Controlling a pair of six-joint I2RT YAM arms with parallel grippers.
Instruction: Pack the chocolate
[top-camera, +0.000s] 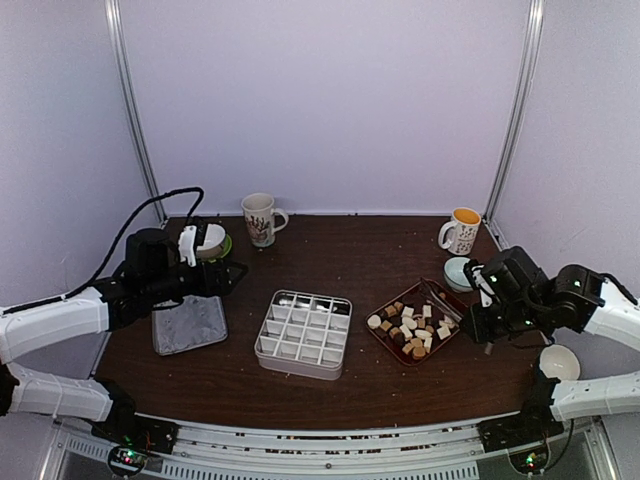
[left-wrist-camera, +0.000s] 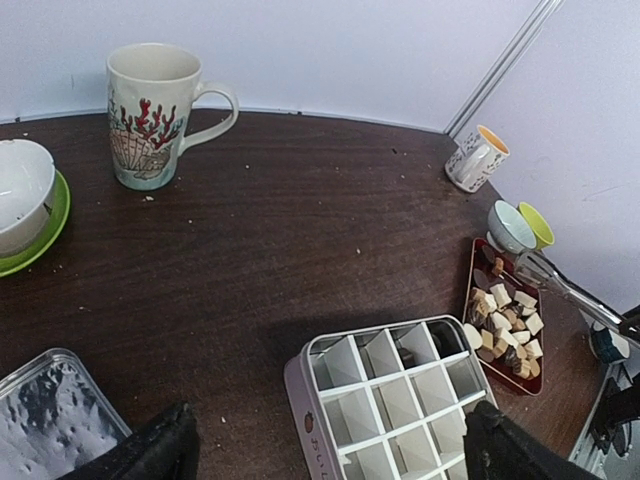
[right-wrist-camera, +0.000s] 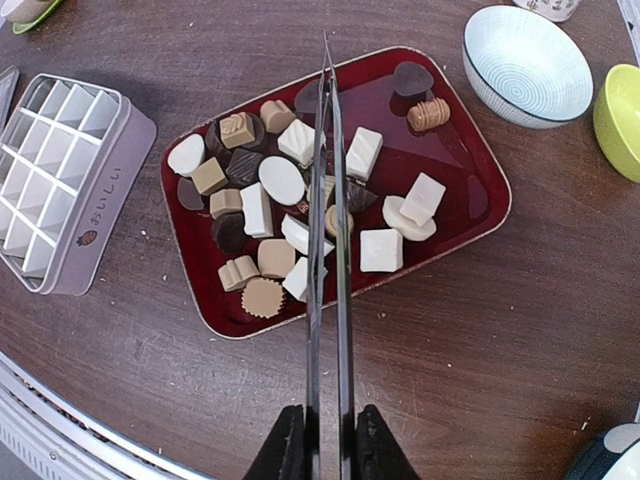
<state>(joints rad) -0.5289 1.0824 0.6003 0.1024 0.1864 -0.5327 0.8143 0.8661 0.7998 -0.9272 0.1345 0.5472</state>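
The chocolate (right-wrist-camera: 282, 180), several dark, tan and white pieces, lies in a red tray (right-wrist-camera: 470, 190) that is also in the top view (top-camera: 376, 333). My right gripper (right-wrist-camera: 330, 450) is shut on long metal tongs (right-wrist-camera: 314, 300). Their blades run out over the tray, nearly together, with nothing between the tips. From above, the right gripper (top-camera: 474, 315) sits at the tray's right side. A white divided tin (left-wrist-camera: 400, 400) stands in the middle (top-camera: 303, 333); its cells look empty. My left gripper (left-wrist-camera: 325, 455) hangs open left of the tin (top-camera: 230, 274), empty.
The tin's lid (top-camera: 190, 325) lies at the left. A coral-print mug (top-camera: 262, 218) and an orange-lined mug (top-camera: 462, 230) stand at the back. A white bowl on a green saucer (top-camera: 208, 240) is back left. Small bowls (right-wrist-camera: 525, 65) sit beyond the tray, and another white bowl (top-camera: 558, 362) sits near right.
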